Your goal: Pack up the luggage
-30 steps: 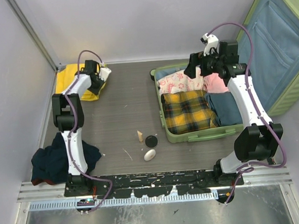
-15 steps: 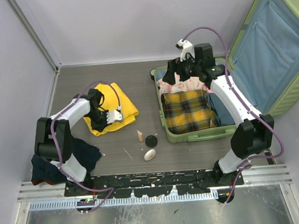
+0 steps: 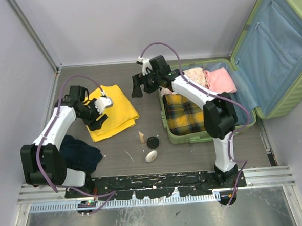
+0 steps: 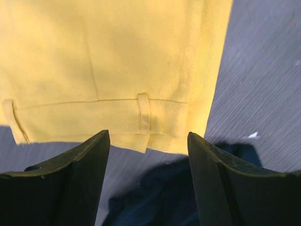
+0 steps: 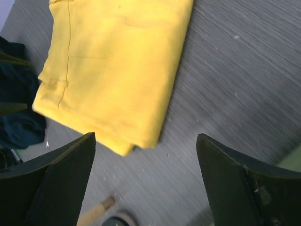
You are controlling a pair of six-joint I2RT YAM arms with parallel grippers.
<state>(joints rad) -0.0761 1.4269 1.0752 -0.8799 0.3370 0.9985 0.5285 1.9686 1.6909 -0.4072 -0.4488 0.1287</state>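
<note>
Luggage: the light-green hard-shell case (image 3: pixel 198 137) lies open on the right side of the worktop (image 3: pixel 133 114). Its lid with the blue lining leans up against the right wall.
Inside the luggage: I see a yellow-and-black plaid cloth (image 3: pixel 187 113) in the near part, with a floral pink cloth (image 3: pixel 195 77) and a plain pink cloth (image 3: pixel 222 80) at the far end.
Left pincer: the left pincer (image 4: pixel 148 141) has its jaws apart and holds nothing. In my wrist view it hangs over the hem of the yellow garment (image 4: pixel 117 56), where a belt loop shows.
Right pincer: the right pincer (image 5: pixel 145 139) is also spread wide and empty. It is outside the case, just left of the far-left corner, and looks down on the garment's folded corner.
Yellow garment: it lies folded flat on the left half of the worktop, between the two pincers.
Navy cloth: the crumpled heap (image 3: pixel 81 150) sits just near of the garment, by the left arm's base.
Small items: a wooden wedge (image 3: pixel 141 137), a black disc (image 3: pixel 153 142) and a white oval (image 3: pixel 151 156) sit close together, just left of the case's near corner.
</note>
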